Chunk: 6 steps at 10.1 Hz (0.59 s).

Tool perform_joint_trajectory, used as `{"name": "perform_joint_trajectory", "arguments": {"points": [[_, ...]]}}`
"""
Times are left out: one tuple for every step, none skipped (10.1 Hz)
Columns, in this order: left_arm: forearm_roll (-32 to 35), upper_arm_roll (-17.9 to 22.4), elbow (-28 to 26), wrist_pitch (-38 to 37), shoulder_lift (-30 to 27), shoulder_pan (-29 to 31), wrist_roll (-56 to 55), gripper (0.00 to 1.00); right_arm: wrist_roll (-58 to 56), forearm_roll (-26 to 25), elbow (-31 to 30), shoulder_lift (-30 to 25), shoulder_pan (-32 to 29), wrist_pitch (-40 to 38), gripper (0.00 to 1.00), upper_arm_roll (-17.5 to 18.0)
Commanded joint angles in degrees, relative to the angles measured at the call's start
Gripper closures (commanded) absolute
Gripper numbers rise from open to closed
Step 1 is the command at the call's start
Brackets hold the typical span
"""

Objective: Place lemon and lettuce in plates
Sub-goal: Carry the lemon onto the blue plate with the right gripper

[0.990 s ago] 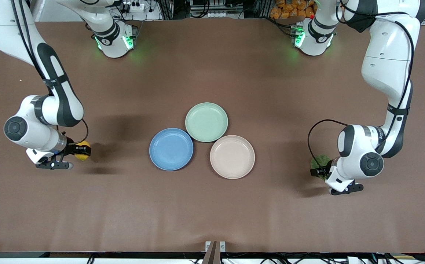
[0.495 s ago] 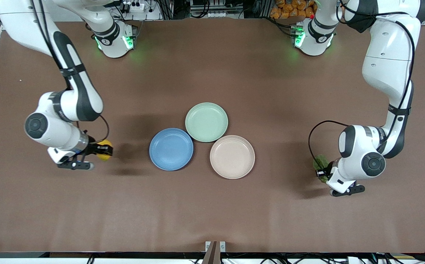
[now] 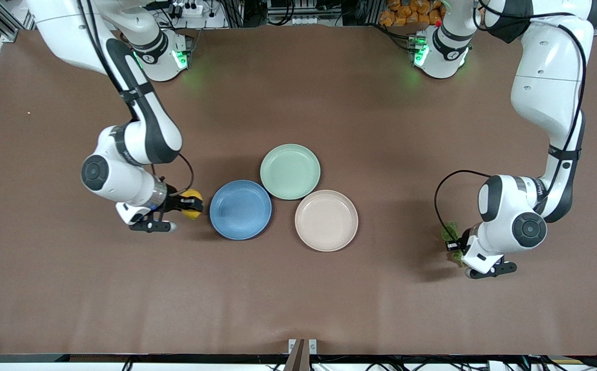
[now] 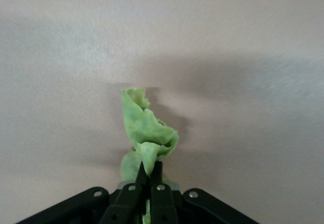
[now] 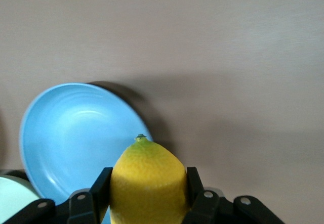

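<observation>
Holding one lemon (image 3: 191,197) in right hand (image 3: 189,204), one lettuce (image 3: 451,230) pinched in left hand (image 3: 454,246), three plates (image 3: 240,209)

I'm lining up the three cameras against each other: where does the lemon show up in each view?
Front view: the lemon sits in the right claw, beside the blue plate toward the right arm's end.
Left wrist view: not in it.
Right wrist view: the lemon fills the low middle, between the fingers.
Shared landmark: the blue plate.
</observation>
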Motion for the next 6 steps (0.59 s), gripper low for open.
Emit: {"name": "perform_joint_trajectory", "arguments": {"points": [[0.8, -0.2, -1.0, -0.4, -3.2, -1.8, -4.8, 1.0, 1.5, 5.7, 3.4, 4.5, 3.9, 3.0, 0.95, -0.5], [0.8, -0.7, -0.9, -0.4, -3.5, -2.8, -6.9, 1.0, 3.8, 5.7, 4.7, 5.9, 5.4, 4.1, 0.95, -0.6], [0.8, -1.7, -1.0, -0.4, -4.1, -3.0, -9.2, 1.0, 5.9, 5.7, 5.6, 7.2, 6.7, 5.1, 0.94, -0.6], [0.7, -3.1, -1.0, -0.4, -4.6, -3.1, -11.5, 1.0, 7.0, 5.7, 5.8, 7.9, 7.6, 6.5, 0.94, -0.6], [0.7, -4.7, -0.8, -0.4, -4.8, -3.3, -15.0, 1.0, 7.0, 5.8, 5.8, 8.6, 8.0, 7.9, 0.93, -0.6], [0.8, -6.5, -0.7, -0.4, -4.9, -3.3, -18.3, 1.0, 7.0, 5.8, 5.7, 9.3, 8.4, 8.8, 0.91, -0.6]]}}
